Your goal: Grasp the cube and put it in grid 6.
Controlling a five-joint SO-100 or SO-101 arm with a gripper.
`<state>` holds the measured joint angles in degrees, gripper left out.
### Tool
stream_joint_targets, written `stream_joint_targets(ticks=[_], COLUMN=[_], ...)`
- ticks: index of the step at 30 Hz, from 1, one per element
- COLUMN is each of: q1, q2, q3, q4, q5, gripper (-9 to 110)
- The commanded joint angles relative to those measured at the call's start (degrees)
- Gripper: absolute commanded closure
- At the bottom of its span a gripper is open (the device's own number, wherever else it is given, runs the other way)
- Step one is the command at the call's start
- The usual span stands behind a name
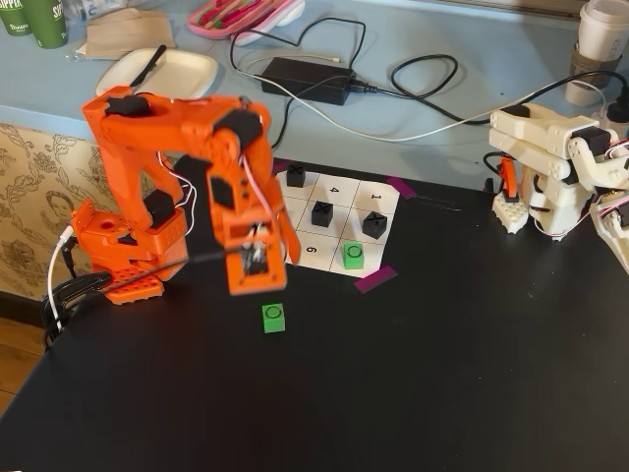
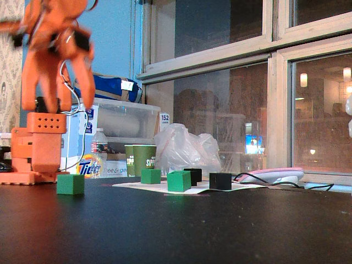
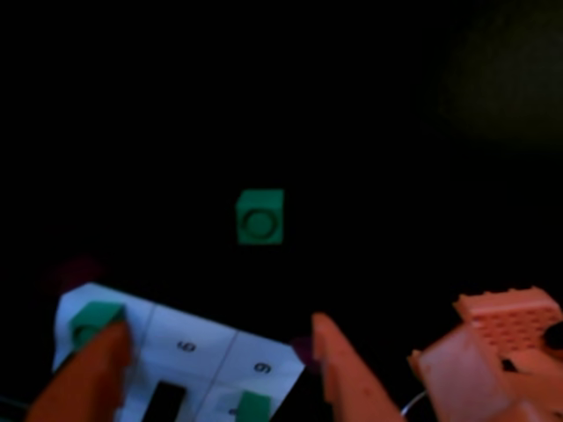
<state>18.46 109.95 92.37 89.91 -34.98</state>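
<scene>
Cube [image 1: 274,318], bright green with a black ring drawn on its top face, resting alone on the black tabletop [image 1: 442,374] off the paper, below and slightly ahead of the gripper [image 1: 257,267]; in the wrist view it lies well beyond the fingertips [image 3: 339,352], apart from them, near the middle of the frame [image 3: 260,216]; the gripper hangs raised above the table, its jaws spread and holding nothing. Judged from its look, the cube is a small rigid block, light, with flat smooth sides and sharp edges; two opposite vertical faces offer the natural hold, the fingers straddling it squarely so it does not twist out. Grid 6 [image 1: 312,249], a white paper cell bearing a printed numeral, stands bare at the near edge of the sheet, just beside the gripper; the paper grid [image 1: 391,204] is thin, flat and matt, its corners fixed with purple tape; black cubes [image 1: 321,212] and another green cube [image 1: 354,256] occupy other cells; the arm is orange plastic with a perforated base.
</scene>
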Motion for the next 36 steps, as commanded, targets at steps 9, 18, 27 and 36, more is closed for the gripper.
stream_joint_targets(ticks=[9, 18, 27, 36], q1=[1.76, 0.62, 0.35, -1.58], q2=[-1.14, -3.08, -8.35, -8.44], q3=[7.21, 11.34, 13.18, 15.91], q4=[-5.01, -9.4, -16.7, -19.69], q5=[-0.79, 0.62, 2.46, 2.55], gripper=[66, 66, 66, 69])
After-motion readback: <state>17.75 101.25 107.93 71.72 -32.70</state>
